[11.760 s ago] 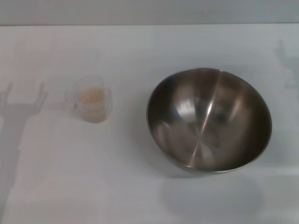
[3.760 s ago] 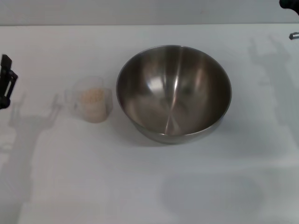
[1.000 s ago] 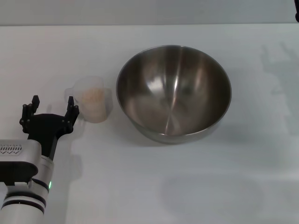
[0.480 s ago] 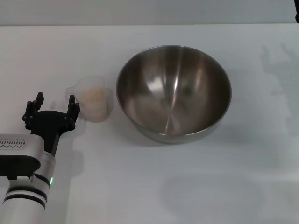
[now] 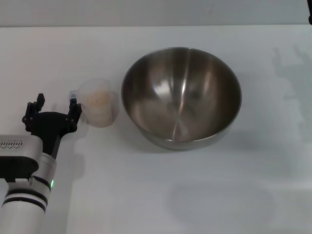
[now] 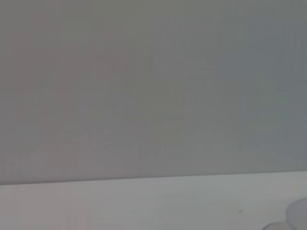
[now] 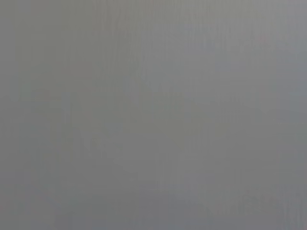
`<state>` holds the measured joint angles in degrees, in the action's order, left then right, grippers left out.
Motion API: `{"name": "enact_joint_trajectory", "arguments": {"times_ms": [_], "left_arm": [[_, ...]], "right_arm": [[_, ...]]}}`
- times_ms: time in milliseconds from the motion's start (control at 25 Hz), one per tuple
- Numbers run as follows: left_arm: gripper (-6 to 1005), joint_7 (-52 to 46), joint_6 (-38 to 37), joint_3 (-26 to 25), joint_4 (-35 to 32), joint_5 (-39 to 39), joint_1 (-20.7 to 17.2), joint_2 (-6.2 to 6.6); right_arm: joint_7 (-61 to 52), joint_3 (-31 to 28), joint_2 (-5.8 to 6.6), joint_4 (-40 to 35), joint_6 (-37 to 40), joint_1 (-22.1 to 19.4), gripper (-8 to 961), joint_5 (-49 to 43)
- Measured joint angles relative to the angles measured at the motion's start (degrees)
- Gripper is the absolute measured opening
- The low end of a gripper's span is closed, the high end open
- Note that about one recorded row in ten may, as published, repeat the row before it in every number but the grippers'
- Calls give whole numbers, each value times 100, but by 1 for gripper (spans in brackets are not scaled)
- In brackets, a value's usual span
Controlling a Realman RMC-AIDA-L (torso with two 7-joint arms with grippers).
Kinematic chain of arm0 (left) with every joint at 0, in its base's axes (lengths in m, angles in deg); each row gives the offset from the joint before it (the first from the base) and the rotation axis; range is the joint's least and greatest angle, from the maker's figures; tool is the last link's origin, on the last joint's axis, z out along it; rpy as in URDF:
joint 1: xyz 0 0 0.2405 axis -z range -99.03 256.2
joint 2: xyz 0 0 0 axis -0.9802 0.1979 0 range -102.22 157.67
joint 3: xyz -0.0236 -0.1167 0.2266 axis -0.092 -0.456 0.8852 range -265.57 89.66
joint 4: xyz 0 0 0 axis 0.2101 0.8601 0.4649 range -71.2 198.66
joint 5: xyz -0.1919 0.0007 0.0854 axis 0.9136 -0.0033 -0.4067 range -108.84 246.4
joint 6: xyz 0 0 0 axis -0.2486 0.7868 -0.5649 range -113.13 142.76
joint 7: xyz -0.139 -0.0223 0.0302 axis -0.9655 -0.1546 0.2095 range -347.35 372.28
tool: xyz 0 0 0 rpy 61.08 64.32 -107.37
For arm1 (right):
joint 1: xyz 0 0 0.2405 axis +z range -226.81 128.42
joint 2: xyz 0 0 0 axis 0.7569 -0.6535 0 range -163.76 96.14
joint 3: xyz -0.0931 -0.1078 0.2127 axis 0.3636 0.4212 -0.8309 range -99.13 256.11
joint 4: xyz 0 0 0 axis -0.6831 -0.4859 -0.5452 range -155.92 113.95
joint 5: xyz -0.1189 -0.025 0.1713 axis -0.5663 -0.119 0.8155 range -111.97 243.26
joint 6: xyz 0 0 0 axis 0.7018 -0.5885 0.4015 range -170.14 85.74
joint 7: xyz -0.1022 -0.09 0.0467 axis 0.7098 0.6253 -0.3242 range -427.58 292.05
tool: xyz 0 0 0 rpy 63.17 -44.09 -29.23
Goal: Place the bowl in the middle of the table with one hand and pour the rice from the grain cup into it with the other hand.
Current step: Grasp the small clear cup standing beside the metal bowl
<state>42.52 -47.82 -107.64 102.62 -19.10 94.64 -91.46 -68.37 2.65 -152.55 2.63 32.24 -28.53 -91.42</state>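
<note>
Bowl (image 5: 181, 96) sitting upright near the middle of the white tabletop (image 5: 195, 195), grain cup (image 5: 99, 103) with rice (image 5: 98, 99) standing just beside it, left claw (image 5: 55, 106) spreading wide beside the cup's handle, right claw staying out of view.

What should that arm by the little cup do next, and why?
Probably ease the left gripper a little further toward the grain cup and close on its handle. Its fingers are open, with one fingertip right by the handle, nothing gripped. The bowl already sits mid-table and empty, while the rice is still in the cup, so pouring awaits a grip.
</note>
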Motion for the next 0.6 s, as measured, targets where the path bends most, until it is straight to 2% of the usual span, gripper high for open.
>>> {"name": "enact_joint_trajectory", "arguments": {"times_ms": [280, 600], "left_arm": [[740, 0, 2, 46, -13, -31, 46, 0], [455, 0, 77, 117, -40, -52, 136, 0]], "right_arm": [[1, 0, 0, 3, 0, 0, 517, 0], [3, -2, 0, 3, 0, 13, 517, 0]]}}
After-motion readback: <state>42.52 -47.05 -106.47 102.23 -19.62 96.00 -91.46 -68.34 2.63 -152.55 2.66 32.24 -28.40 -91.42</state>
